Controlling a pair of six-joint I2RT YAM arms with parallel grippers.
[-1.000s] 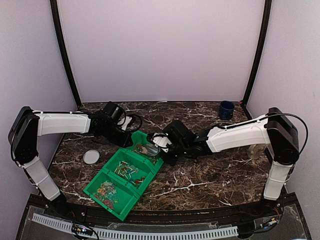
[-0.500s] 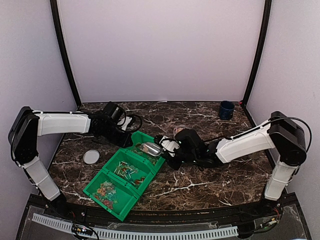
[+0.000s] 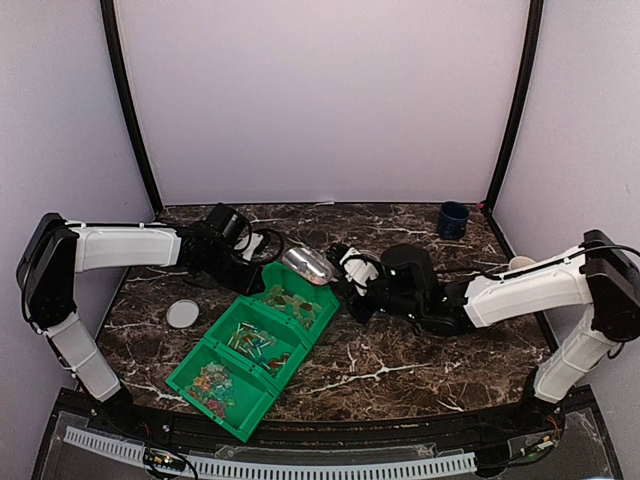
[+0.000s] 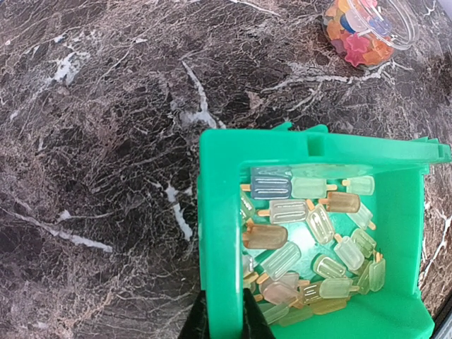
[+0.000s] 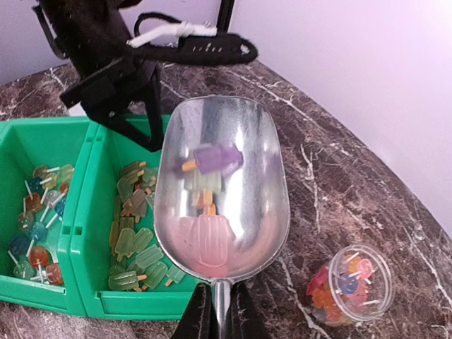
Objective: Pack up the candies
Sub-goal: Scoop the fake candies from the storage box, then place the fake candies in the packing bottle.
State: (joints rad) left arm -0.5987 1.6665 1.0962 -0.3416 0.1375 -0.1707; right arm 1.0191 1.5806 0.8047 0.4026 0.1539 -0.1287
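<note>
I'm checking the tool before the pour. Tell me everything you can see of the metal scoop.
The scoop is shiny silver metal: a rounded open trough narrowing to a thin handle, which the right gripper is shut on. It is raised over the edge of the green bin, mouth pointing away from the wrist. Inside lie popsicle-shaped candies; a purple one and a pink one show clearly.

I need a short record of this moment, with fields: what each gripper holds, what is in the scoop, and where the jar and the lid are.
left gripper: shut on a wall of the green bin
right gripper: shut on the handle of the metal scoop
scoop: raised near the bin's far end, with a few candies inside
jar: open, on the table beside the bin, holds mixed candies
lid: flat on the table, left of the bin
blue cup: far right corner
</note>
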